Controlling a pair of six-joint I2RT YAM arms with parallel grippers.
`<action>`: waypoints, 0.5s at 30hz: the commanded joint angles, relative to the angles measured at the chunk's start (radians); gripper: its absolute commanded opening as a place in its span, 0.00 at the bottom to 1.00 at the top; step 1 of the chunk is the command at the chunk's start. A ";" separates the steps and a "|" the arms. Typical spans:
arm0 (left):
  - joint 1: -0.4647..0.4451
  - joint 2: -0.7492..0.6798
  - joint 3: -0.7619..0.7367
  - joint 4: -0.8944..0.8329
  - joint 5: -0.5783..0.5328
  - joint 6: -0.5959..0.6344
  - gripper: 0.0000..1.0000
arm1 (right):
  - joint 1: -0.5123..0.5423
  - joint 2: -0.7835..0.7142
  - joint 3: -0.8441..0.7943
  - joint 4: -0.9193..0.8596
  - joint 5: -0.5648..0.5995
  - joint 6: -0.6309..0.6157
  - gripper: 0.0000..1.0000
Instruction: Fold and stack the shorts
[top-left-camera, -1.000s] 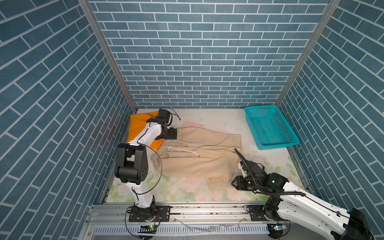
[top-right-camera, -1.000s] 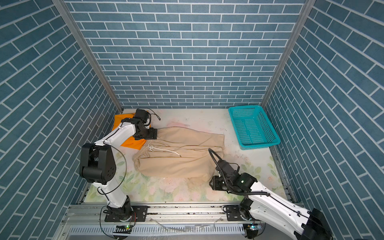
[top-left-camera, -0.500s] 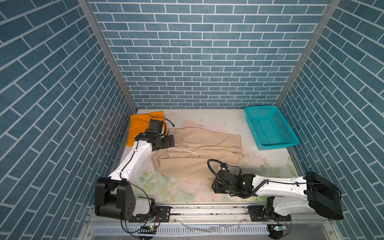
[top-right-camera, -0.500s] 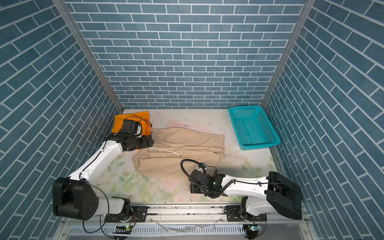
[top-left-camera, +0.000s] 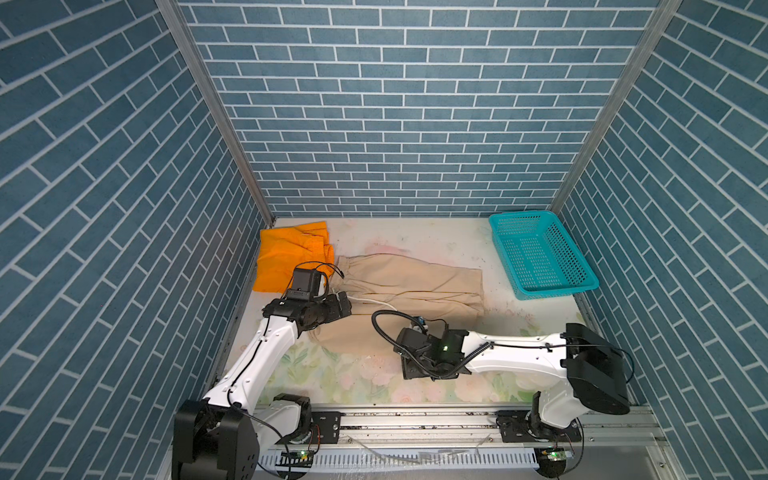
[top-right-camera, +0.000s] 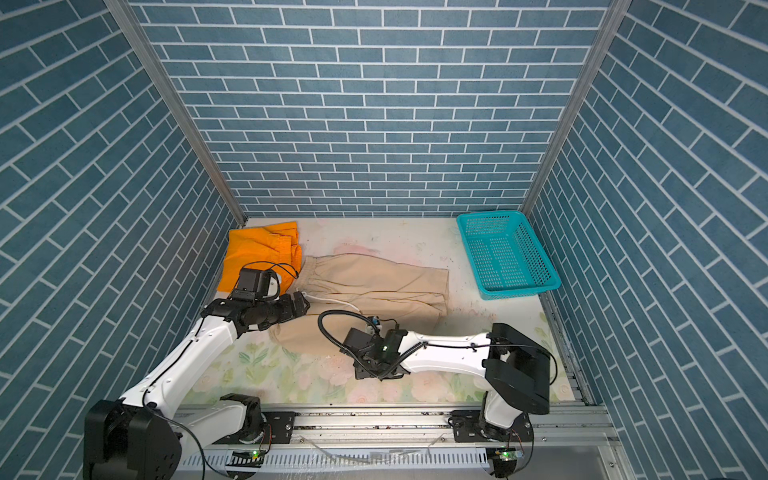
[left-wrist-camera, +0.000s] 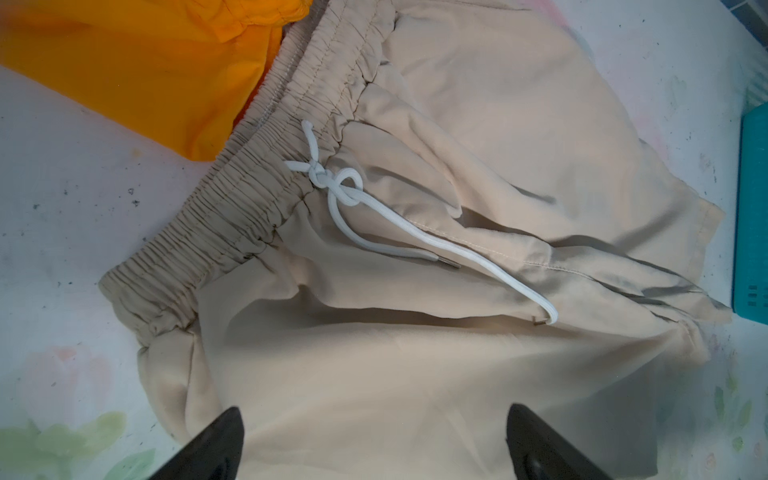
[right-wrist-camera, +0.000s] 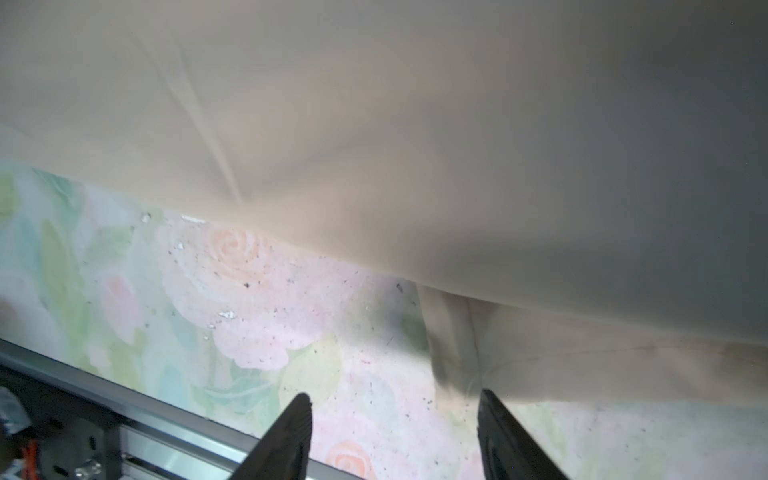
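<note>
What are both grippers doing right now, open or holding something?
Left gripper: open, holding nothing.
Right gripper: open, holding nothing.

Bright orange cloth shorts (top-left-camera: 286, 257), plain. Beige cloth shorts (top-left-camera: 411, 278), plain too, white cord drawstring (left-wrist-camera: 322, 178) across. Teal perforated plastic basket (top-left-camera: 552, 292). Pale tabletop (top-left-camera: 353, 378) printed with pink roses, green leaves. Slate-blue brick-pattern walls (top-left-camera: 407, 124), white joints.

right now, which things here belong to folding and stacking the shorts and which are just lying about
For the job: beige drawstring shorts, orange shorts.
Just lying about: teal perforated basket, floral table mat.
</note>
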 joint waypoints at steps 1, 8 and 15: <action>-0.001 -0.019 -0.048 0.057 0.028 -0.031 1.00 | 0.014 0.059 0.030 -0.192 0.018 -0.039 0.63; -0.001 -0.014 -0.124 0.113 0.053 -0.041 1.00 | 0.014 0.040 -0.038 -0.180 0.041 -0.003 0.52; -0.001 0.031 -0.164 0.183 0.064 -0.050 1.00 | 0.007 0.029 -0.097 -0.112 0.059 0.013 0.36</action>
